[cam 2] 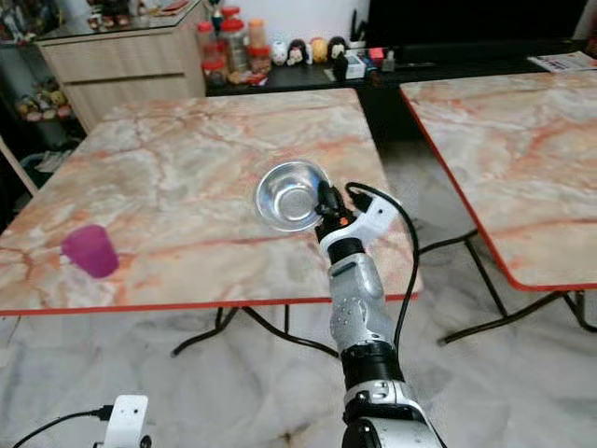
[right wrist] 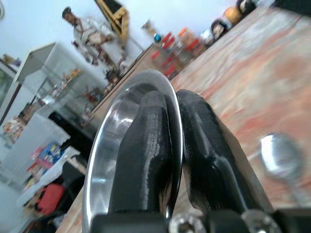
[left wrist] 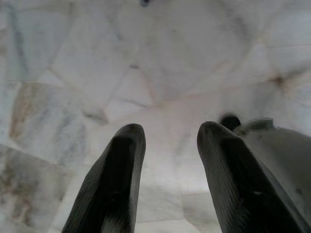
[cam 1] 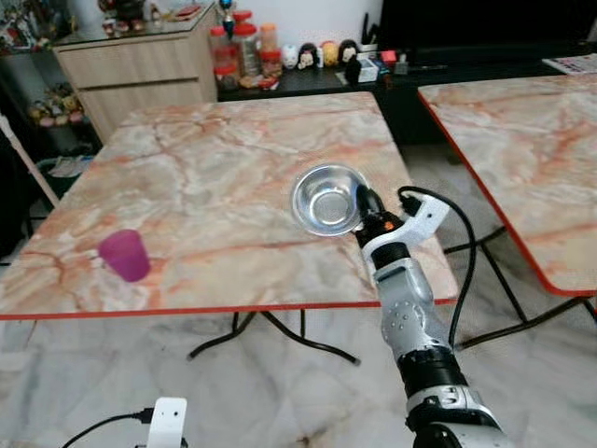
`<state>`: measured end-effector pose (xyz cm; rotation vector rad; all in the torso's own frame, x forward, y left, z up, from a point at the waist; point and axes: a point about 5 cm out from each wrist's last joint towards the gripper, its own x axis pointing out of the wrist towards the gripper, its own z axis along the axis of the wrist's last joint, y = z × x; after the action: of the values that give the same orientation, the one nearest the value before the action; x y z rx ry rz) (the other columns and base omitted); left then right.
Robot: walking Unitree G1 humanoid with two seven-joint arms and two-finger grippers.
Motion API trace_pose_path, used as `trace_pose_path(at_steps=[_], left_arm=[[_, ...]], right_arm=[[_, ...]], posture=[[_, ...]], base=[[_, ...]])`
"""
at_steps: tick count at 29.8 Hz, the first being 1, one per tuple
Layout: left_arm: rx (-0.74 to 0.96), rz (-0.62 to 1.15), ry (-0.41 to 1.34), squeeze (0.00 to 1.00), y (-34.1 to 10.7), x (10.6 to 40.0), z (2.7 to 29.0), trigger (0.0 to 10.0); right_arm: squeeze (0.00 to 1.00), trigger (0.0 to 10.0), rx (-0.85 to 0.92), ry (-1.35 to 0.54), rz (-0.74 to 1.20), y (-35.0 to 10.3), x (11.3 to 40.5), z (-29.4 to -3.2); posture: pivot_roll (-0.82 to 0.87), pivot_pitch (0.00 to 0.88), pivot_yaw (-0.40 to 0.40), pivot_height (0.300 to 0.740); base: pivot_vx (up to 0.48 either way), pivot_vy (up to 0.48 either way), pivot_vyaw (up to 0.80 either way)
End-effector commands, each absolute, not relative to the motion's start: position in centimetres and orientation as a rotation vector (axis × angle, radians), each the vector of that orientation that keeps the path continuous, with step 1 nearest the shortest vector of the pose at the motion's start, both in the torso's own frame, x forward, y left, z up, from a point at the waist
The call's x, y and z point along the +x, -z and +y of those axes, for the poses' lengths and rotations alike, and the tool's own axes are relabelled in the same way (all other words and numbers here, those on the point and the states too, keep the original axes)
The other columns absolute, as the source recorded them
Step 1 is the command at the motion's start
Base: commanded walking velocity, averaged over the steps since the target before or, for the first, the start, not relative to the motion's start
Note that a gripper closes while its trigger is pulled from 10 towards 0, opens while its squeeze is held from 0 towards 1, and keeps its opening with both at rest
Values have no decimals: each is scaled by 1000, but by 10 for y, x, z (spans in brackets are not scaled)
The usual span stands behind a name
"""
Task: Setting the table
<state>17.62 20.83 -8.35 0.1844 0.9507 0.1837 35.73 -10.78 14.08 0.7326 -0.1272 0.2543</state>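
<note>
The steel bowl (cam 1: 328,199) sat just right of centre in the left eye view, mouth facing up and slightly toward the camera, near the right-hand edge of the marble surface (cam 1: 215,177); being round, it had no long axis to speak of. The right hand (cam 1: 364,207) was clamped on the bowl's near-right rim, and the right wrist view showed one black finger (right wrist: 146,150) inside the rim and the other outside it, pressed tight against the thin metal edge. The bowl was held well above the surface. The right arm (cam 1: 406,308) rose from the lower right of the frame, the silver forearm running up and slightly leftward to the wrist, with a black cable (cam 1: 464,271) looping off to its right. A spoon bowl (right wrist: 277,155), blurred, lay on the surface beside the fingers in the right wrist view. A purple cup (cam 1: 125,255) stood upright at the left of the frame, near the front red edge of the surface and well apart from the bowl. The left hand (left wrist: 167,160) hung low over the pale marble floor (left wrist: 146,58), its two fingers spread with a clear gap between them and holding nothing. A second marble table (cam 1: 522,149) stood at the right of the frame.
</note>
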Motion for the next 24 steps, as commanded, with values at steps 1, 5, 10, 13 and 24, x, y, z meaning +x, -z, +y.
trace_pose_path(at_steps=[1, 5, 10, 13, 24], left_arm=[[214, 966, -214, 0, 84, 170, 218, 10000], [214, 966, -218, 0, 85, 169, 218, 10000], [211, 970, -222, 0, 86, 166, 218, 10000], [209, 972, -221, 0, 86, 165, 217, 10000], [200, 964, -221, 0, 86, 167, 215, 10000]], right_arm=[[0, 10000, 705, -288, -159, -154, 360, -96], [0, 10000, 688, -263, -165, -154, 361, -100], [0, 10000, 666, -242, -182, -155, 361, -109], [0, 10000, 648, -227, -181, -154, 362, -112], [0, 10000, 629, -190, -185, -152, 362, -121]], posture=[[66, 0, 63, 740], [65, 0, 64, 740], [57, 0, 68, 740], [56, 0, 68, 740], [47, 1, 68, 740]], base=[[0, -435, 0], [0, -433, 0], [0, -426, 0], [0, -428, 0], [0, -419, 0]])
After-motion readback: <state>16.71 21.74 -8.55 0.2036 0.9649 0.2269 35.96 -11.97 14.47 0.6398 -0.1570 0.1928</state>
